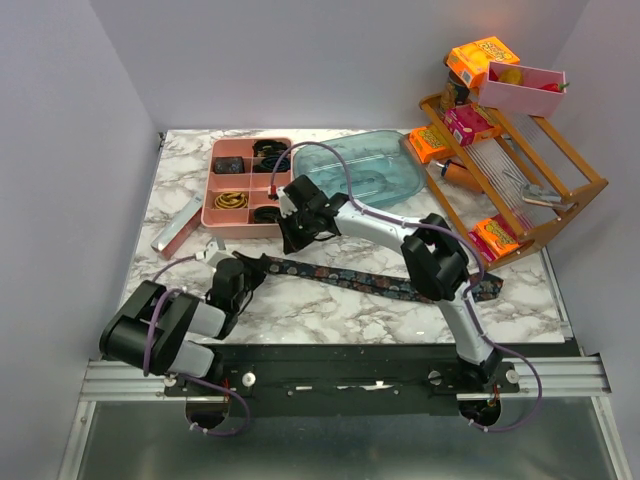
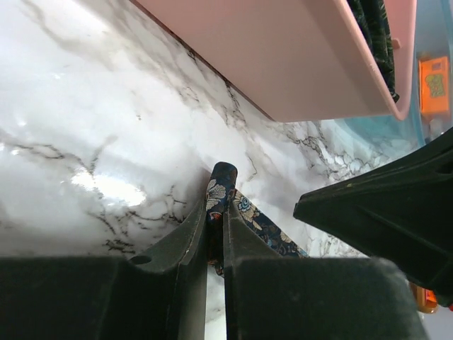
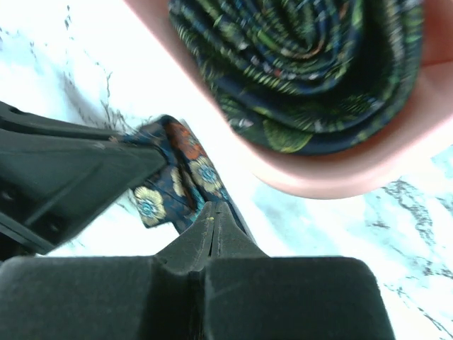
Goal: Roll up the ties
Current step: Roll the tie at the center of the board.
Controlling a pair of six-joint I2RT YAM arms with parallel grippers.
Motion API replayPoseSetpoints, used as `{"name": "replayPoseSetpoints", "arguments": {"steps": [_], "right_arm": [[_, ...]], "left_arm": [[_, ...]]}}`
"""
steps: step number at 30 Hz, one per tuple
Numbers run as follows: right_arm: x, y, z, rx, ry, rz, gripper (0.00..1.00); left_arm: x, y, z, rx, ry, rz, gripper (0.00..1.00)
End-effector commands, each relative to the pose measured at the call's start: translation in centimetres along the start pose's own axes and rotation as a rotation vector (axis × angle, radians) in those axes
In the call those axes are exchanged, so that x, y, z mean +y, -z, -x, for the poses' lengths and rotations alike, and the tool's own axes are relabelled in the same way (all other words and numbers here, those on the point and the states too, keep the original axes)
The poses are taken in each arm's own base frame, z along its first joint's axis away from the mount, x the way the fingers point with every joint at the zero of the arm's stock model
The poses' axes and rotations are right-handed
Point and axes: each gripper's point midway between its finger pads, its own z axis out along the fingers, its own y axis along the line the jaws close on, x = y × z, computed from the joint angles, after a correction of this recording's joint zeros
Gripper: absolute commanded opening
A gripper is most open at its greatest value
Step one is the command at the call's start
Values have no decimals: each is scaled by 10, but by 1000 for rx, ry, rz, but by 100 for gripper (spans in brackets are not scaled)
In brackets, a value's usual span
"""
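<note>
A dark floral tie lies across the marble table, from the left gripper to just past the right arm. My left gripper is shut on the tie's left end, which sticks up between its fingers in the left wrist view. My right gripper is just beyond it, below the pink tray. Its jaws are pressed together with nothing showing between them, and their tips hover close to the tie's floral end. A rolled tie lies in the tray compartment above.
The pink tray has several compartments holding rolled ties. A teal tray stands behind the right arm. A wooden rack with snack boxes and a pink bin is at the back right. A red and silver bar lies left of the tray.
</note>
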Motion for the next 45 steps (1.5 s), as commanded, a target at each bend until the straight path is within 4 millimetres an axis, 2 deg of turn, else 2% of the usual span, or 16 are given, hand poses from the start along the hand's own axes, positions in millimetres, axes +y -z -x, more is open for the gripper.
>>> {"name": "replayPoseSetpoints", "arguments": {"steps": [1,3,7,12,21,24,28,36,45], "right_arm": [[17,3,-7,12,32,58,1],[20,-3,-15,35,32,59,1],[23,-15,-27,76,52,47,1],[41,-24,-43,128,90,69,1],[44,-30,-57,164,107,74,1],[44,-29,-55,159,110,75,0],[46,-26,-48,144,111,71,1],[54,-4,-13,26,122,49,1],[53,-12,-1,-10,109,40,1]], "left_arm": [[13,7,16,-76,5,72,8],[8,10,21,-93,-10,60,8],[12,14,27,-111,-36,103,9],[11,17,35,-140,-46,119,12],[10,11,34,-134,-37,125,34],[9,8,34,-136,-35,123,38],[6,5,34,-139,-35,112,35],[7,7,34,-144,-35,113,33],[7,8,34,-144,-38,113,32]]}}
